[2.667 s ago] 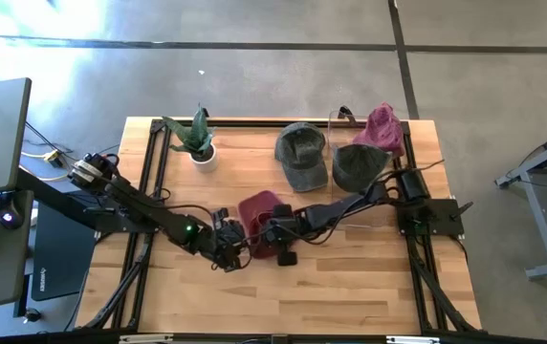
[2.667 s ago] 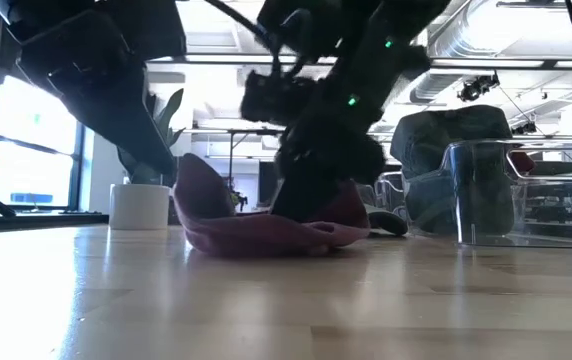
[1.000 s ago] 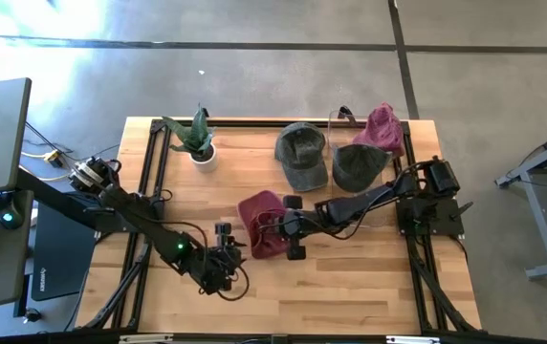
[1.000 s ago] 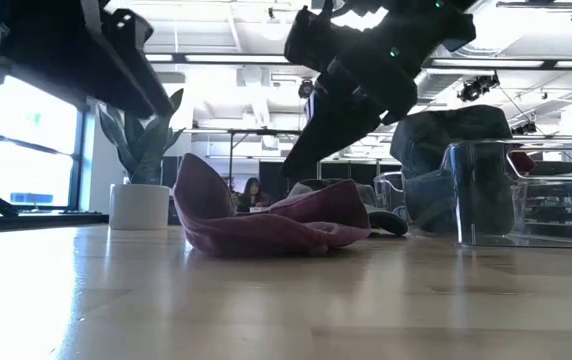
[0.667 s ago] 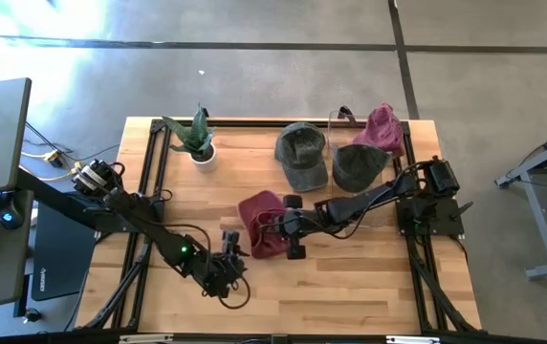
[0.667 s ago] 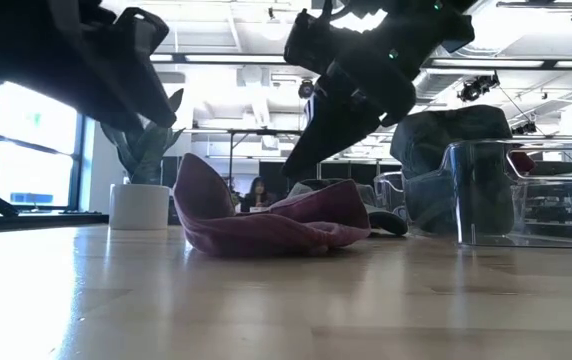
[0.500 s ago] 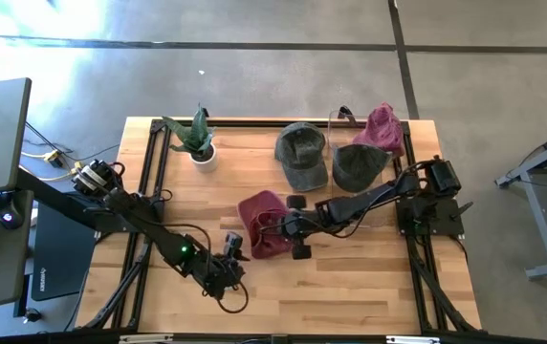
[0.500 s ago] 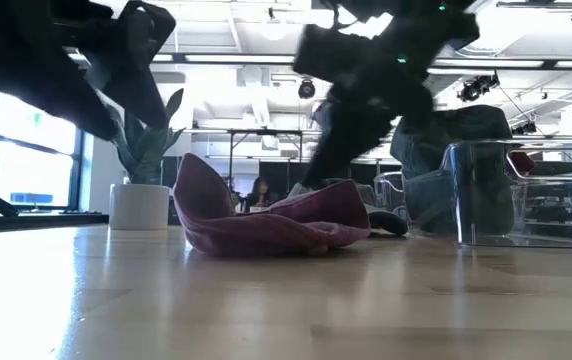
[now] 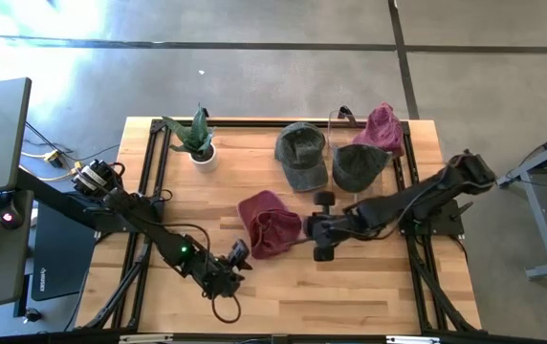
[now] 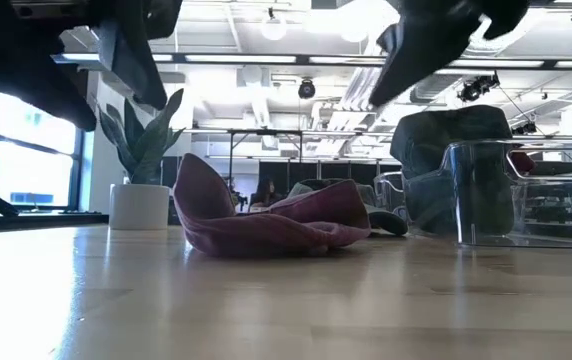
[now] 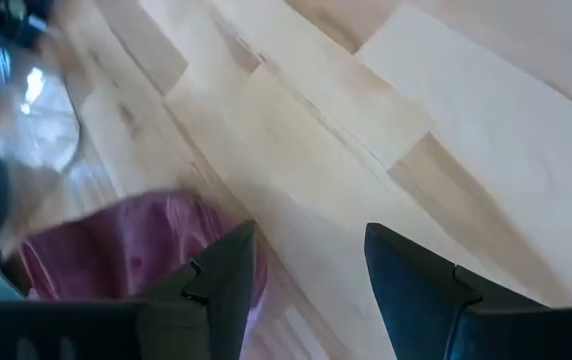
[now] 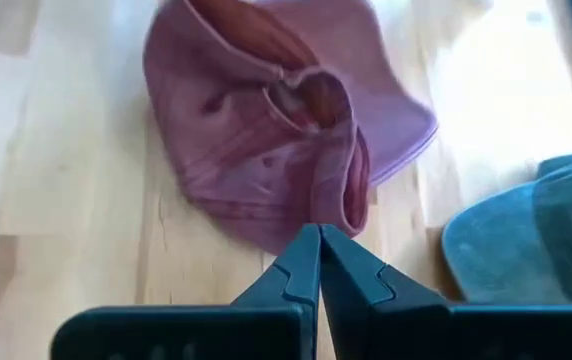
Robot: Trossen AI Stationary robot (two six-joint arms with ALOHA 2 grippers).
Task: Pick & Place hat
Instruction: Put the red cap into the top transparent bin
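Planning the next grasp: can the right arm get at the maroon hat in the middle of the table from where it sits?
Probably yes. The right gripper hangs beside the maroon hat with only bare table between them, but it is shut and would have to open first.

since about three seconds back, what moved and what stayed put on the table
The right gripper pulled off the maroon hat toward its own side and now sits clear of it, jaws shut and empty. The left gripper drew back toward the table's near edge, jaws open. The maroon hat, green hats, and potted plant stayed put.
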